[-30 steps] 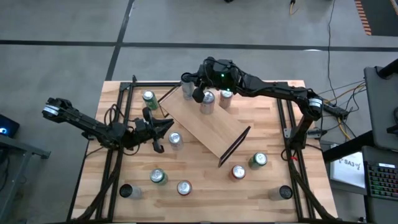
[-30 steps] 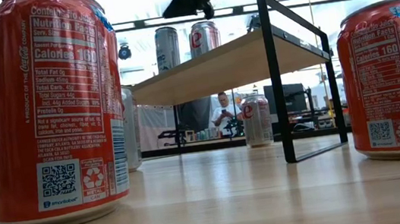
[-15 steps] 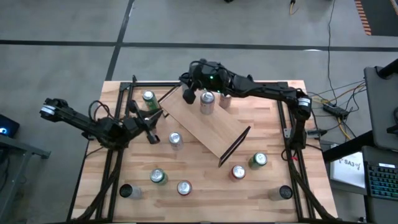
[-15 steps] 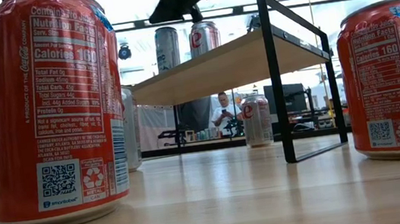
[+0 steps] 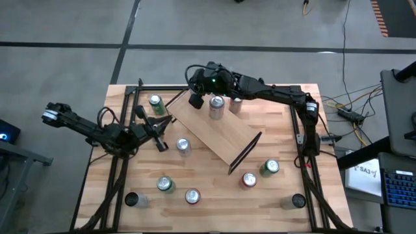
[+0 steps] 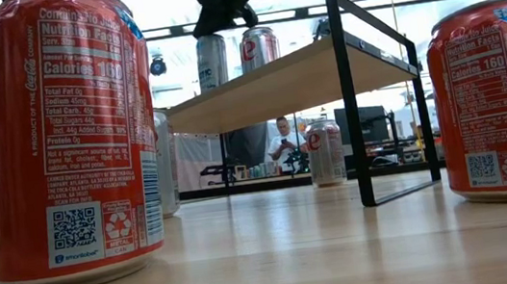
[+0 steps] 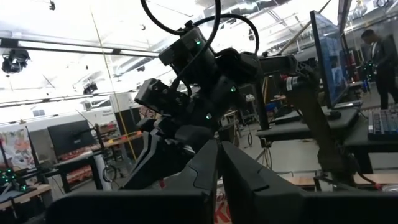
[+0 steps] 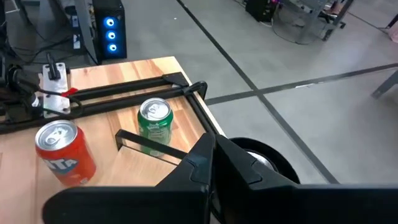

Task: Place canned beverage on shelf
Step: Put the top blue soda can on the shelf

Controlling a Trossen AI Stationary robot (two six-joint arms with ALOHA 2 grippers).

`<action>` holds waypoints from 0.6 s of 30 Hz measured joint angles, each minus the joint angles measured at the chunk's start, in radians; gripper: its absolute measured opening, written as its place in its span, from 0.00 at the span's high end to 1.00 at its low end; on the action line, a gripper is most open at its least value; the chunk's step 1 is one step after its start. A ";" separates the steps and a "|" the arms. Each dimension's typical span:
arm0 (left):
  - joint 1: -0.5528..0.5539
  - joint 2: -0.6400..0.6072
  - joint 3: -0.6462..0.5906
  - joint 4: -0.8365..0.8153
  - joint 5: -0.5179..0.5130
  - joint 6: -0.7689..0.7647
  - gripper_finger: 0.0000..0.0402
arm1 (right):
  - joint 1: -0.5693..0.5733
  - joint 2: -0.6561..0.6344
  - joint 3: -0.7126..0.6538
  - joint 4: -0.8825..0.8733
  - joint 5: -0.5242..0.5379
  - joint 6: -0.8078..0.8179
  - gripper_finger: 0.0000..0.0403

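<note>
The shelf (image 5: 224,135), a light-wood board on black end frames, stands slantwise mid-table. On its far end stand a silver can (image 6: 212,62) and a red-and-silver can (image 5: 216,108). My right gripper (image 5: 195,99) is shut and hovers right over the silver can's top (image 8: 264,160); the low view shows the right gripper (image 6: 212,26) just above that can. My left gripper (image 5: 161,134) is shut and holds nothing. It hangs over the table left of the shelf, with its fingers (image 7: 208,162) pointing toward the right arm. My right gripper comes at the silver can slanting down from the table's right side, its shut fingers (image 8: 208,149) over the rim of the can's top. Whether they touch the can, I cannot tell. The can stands upright on the shelf.
A green can (image 5: 156,103) stands on the table beyond the shelf's left end frame (image 8: 149,146), and another can (image 5: 183,145) beside the shelf. Several more cans (image 5: 249,179) stand along the near side. Black rails (image 5: 130,97) run along the table's left and right edges.
My right gripper has moved along the shelf's far end toward the table's left edge and is now over the silver can. It has stayed shut. My left gripper has drawn back a little toward the left edge and rolled about its own axis. No can has moved.
</note>
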 joint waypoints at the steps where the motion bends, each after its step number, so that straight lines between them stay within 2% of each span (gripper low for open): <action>1: 0.000 0.000 0.000 0.000 0.000 0.000 0.99 | 0.001 -0.003 0.000 -0.002 -0.001 -0.002 0.98; 18: 0.000 0.000 0.000 -0.005 0.000 -0.001 0.99 | 0.011 -0.025 -0.001 0.012 -0.004 -0.022 0.98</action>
